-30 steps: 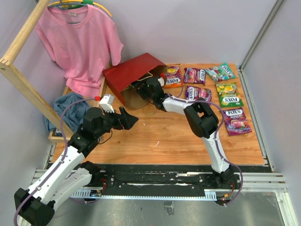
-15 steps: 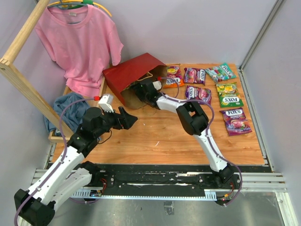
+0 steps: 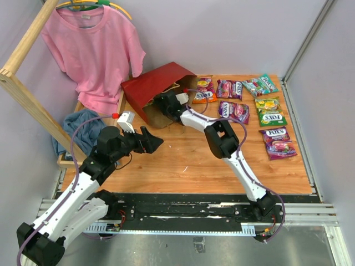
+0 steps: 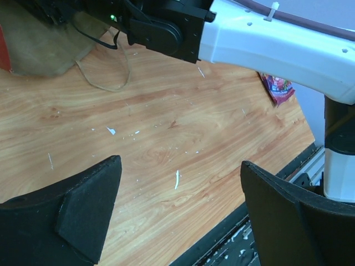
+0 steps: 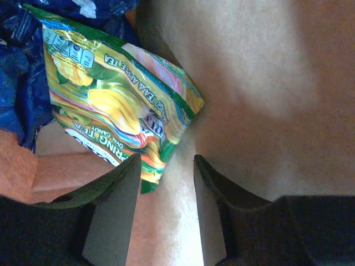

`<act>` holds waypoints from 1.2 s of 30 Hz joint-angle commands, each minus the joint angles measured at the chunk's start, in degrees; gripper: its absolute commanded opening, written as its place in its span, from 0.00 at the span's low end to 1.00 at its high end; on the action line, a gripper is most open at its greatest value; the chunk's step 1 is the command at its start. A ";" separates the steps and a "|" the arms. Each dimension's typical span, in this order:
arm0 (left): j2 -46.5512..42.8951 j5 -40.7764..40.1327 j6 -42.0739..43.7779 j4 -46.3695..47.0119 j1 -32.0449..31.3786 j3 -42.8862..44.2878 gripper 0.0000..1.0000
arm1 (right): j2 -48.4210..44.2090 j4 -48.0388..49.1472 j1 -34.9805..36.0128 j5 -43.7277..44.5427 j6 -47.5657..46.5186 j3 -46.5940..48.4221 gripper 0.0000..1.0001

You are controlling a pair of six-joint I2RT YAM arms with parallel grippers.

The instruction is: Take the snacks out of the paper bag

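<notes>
The dark red paper bag (image 3: 150,86) lies on its side at the back of the table, mouth to the right. My right gripper (image 5: 166,160) is inside it, open and holding nothing, over the brown kraft wall (image 5: 260,72). A green and yellow Fox's packet (image 5: 116,105) lies just ahead of my left finger, its corner reaching between the fingertips. A blue bag (image 5: 16,83) lies behind it. Several Fox's packets lie on the table, among them orange (image 3: 204,91), purple (image 3: 233,110) and yellow-green (image 3: 270,112). My left gripper (image 3: 152,141) is open above bare wood (image 4: 180,166).
A pink T-shirt (image 3: 91,50) hangs on a wooden rack (image 3: 22,88) at the left, with a blue cloth (image 3: 83,124) below it. The bag's loop handle (image 4: 105,83) lies on the wood by its mouth. A metal rail (image 3: 302,138) bounds the table's right edge.
My right gripper has pushed further left into the paper bag. The left arm has not moved.
</notes>
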 commanded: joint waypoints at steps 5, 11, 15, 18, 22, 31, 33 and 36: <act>-0.66 1.46 0.35 0.22 0.31 1.73 0.92 | 7.31 -8.30 1.30 3.69 1.64 11.50 0.42; 0.02 1.54 0.37 0.48 0.31 1.54 0.92 | 11.38 -11.23 1.41 5.74 1.67 18.93 0.39; 0.31 1.58 0.36 0.48 0.29 1.48 0.92 | 13.00 -11.11 1.28 7.17 1.00 22.01 0.38; 0.26 1.48 0.53 0.36 0.27 1.63 0.92 | 13.78 -9.81 0.94 7.58 0.97 22.96 0.33; 0.41 1.33 0.62 0.27 0.31 1.61 0.92 | 14.35 -7.59 0.43 7.32 1.10 23.39 0.18; 1.35 0.94 0.71 0.00 0.31 2.17 0.92 | 9.88 -2.31 -0.03 5.05 1.03 18.77 0.01; 1.44 0.62 0.71 -0.15 0.31 2.29 0.92 | 6.57 0.81 0.03 4.55 0.84 14.52 0.01; 1.46 0.04 0.61 -0.63 0.31 2.58 0.92 | 1.25 5.51 0.03 3.50 1.10 7.44 0.01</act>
